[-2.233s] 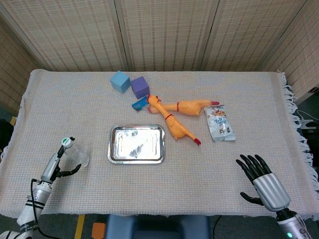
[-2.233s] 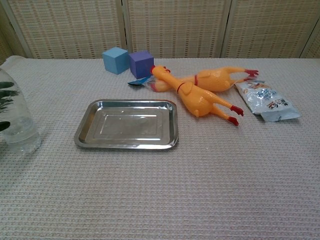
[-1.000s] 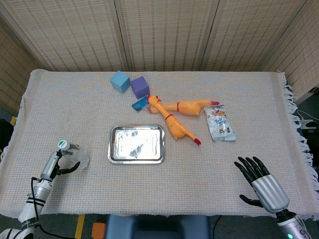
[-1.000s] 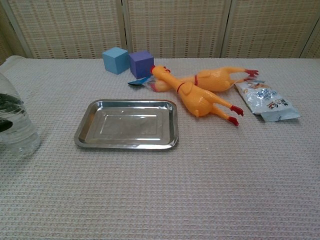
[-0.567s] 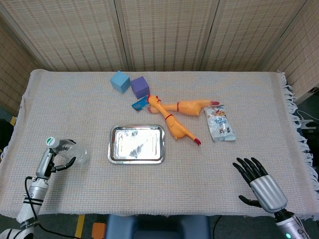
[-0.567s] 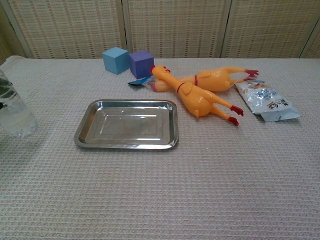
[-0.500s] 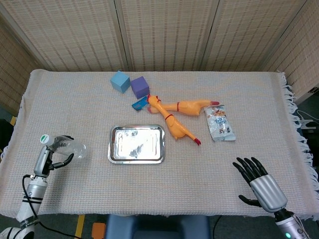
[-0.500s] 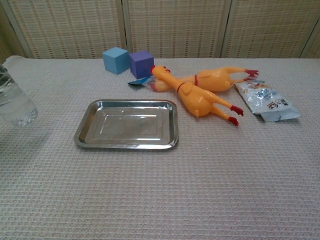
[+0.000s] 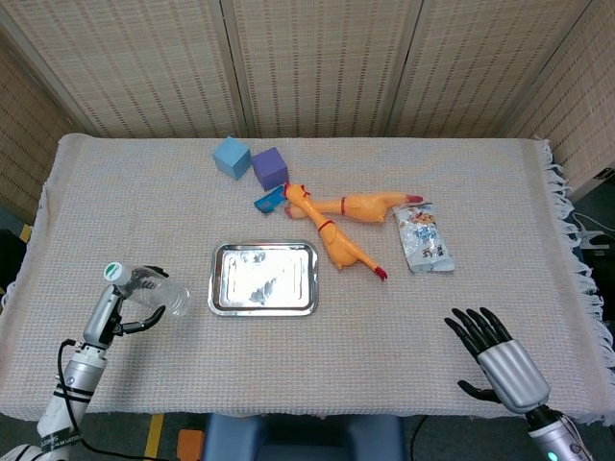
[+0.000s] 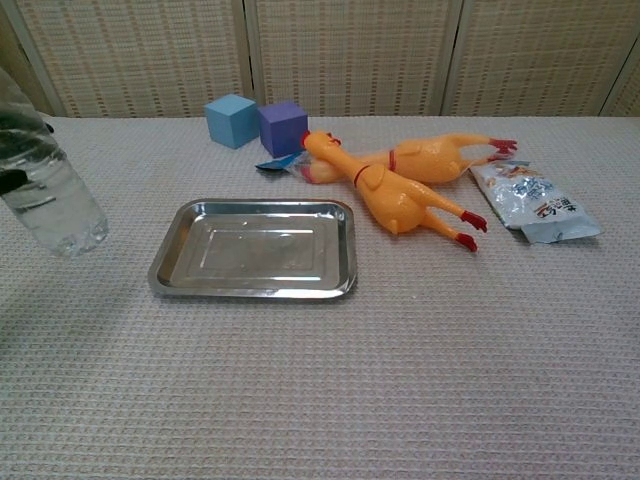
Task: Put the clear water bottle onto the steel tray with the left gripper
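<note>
Left hand grips the bottle, which hangs tilted above the cloth, just left of the tray and not over it. In the chest view the bottle shows off the table beside the tray. Right hand sits low at the near right edge, fingers spread, holding nothing.

The left hand is sitting at the lower left, fingers curling around the bottle. The right hand is resting at the lower right, fingers spreading.
</note>
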Robot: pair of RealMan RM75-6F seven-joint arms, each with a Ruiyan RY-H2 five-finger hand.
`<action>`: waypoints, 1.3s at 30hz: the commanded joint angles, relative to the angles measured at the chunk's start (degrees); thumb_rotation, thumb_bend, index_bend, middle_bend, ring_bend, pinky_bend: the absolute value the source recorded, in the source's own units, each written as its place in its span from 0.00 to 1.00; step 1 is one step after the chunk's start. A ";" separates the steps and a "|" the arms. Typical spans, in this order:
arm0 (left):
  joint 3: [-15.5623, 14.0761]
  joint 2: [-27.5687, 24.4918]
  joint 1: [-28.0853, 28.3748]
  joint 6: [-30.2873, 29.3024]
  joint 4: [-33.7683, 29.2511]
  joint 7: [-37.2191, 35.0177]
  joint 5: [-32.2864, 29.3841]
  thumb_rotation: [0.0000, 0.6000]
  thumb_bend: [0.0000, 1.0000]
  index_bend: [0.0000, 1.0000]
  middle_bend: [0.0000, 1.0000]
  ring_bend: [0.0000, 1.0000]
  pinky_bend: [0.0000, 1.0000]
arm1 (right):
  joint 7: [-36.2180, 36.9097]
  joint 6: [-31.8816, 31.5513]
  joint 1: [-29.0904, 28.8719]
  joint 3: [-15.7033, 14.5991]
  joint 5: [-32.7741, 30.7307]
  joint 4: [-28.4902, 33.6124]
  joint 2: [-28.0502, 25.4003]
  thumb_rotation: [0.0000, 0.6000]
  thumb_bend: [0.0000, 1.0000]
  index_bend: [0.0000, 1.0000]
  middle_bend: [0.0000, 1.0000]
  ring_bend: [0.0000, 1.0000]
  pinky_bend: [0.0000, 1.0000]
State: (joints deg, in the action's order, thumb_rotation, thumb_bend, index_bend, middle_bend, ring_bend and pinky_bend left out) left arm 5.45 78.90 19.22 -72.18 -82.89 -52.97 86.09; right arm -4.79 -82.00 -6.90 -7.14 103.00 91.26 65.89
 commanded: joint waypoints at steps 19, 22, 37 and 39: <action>-8.20 6.39 0.37 2.06 7.83 -1.76 4.87 1.00 0.41 0.24 0.27 0.12 0.30 | -0.75 0.56 -0.09 0.01 -0.24 -0.18 0.39 0.91 0.09 0.00 0.00 0.00 0.00; -7.64 7.95 0.64 0.52 11.12 -3.67 5.73 1.00 0.41 0.24 0.27 0.12 0.30 | -0.69 0.29 0.02 0.04 -0.25 -0.17 0.35 0.91 0.09 0.00 0.00 0.00 0.00; -0.03 0.82 -2.51 -7.76 11.87 -10.48 1.63 1.00 0.42 0.24 0.27 0.12 0.28 | -0.96 -0.19 0.20 -0.28 0.51 -0.15 0.42 0.91 0.09 0.00 0.00 0.00 0.00; -4.05 -0.09 -2.68 -9.21 7.47 -11.48 7.64 1.00 0.42 0.24 0.27 0.11 0.28 | -1.81 -0.46 0.43 -0.22 0.57 -0.21 0.68 0.91 0.09 0.00 0.00 0.00 0.00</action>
State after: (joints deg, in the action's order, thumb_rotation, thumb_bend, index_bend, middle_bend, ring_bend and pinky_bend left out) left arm 6.20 82.32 18.04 -78.55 -65.82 -59.08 85.76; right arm -6.31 -82.34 -6.58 -7.39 103.52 91.09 66.42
